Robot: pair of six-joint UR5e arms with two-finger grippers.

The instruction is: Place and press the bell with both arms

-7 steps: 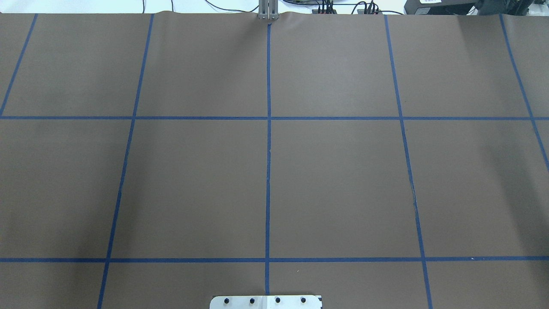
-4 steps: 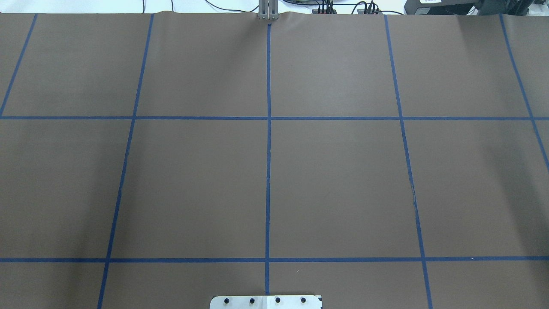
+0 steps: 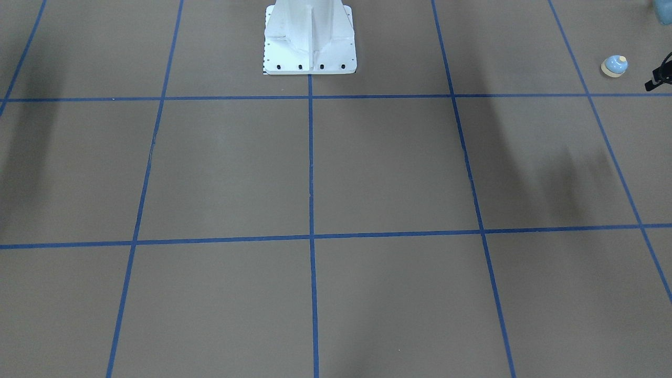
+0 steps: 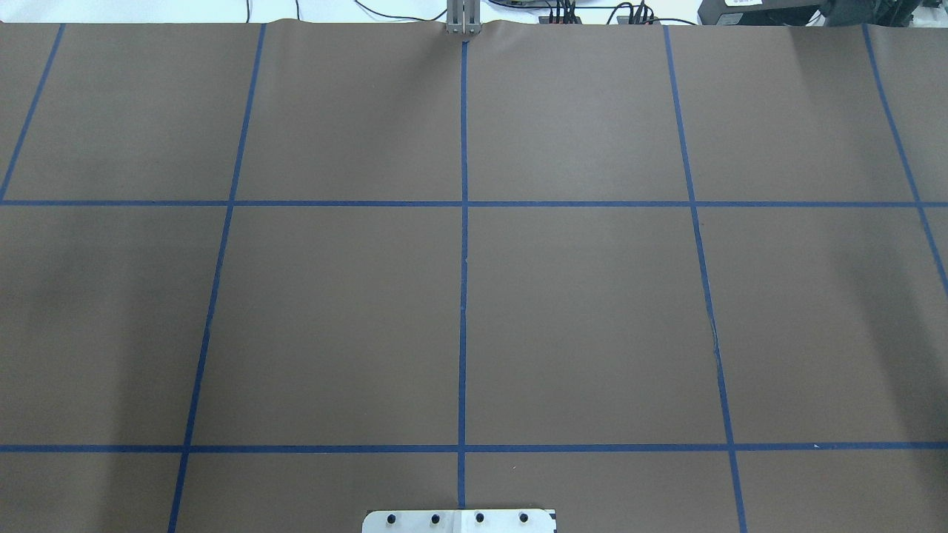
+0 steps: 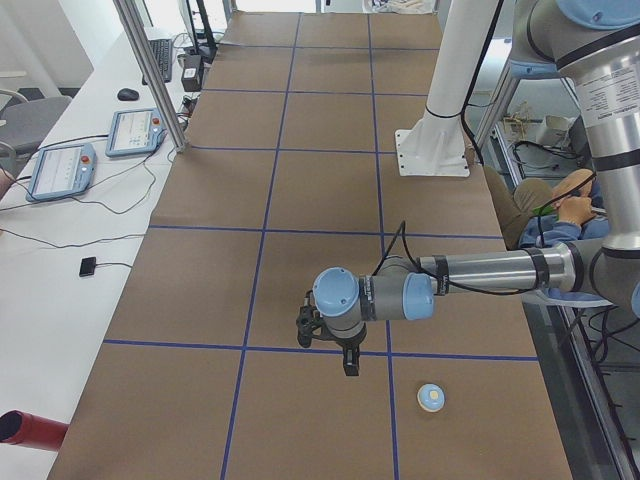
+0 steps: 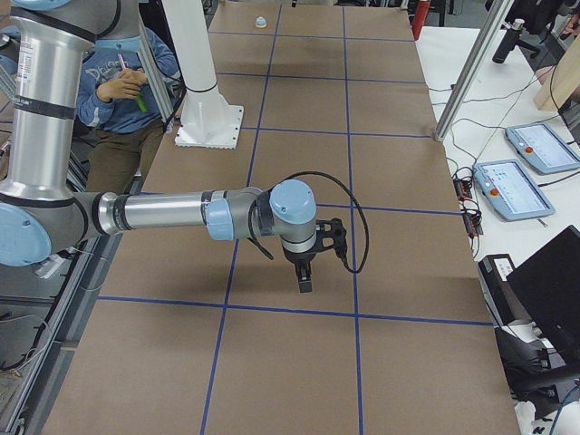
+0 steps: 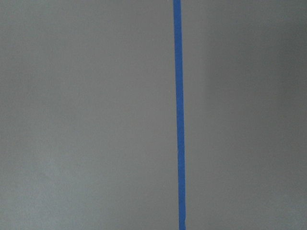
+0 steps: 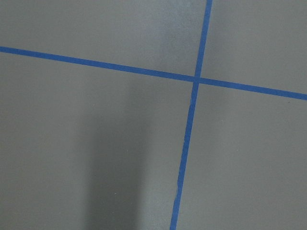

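The light-blue bell [image 5: 432, 397] with its cream button stands upright on the brown table near the robot-side edge at my left end. It also shows in the front-facing view [image 3: 614, 66] and far off in the right view [image 6: 261, 21]. My left gripper [image 5: 350, 366] points down above the table, a short way from the bell and apart from it. A black part of it [image 3: 659, 79] shows at the front-facing view's right edge. My right gripper [image 6: 304, 282] points down over the table's other end, empty. I cannot tell whether either gripper is open or shut.
The white bolted pedestal [image 3: 310, 39] stands mid-table at the robot's side. Blue tape lines [image 4: 463, 296] divide the brown cover. A seated person [image 6: 118, 82] is behind the robot side. Teach pendants [image 5: 60, 170] and cables lie on the white bench.
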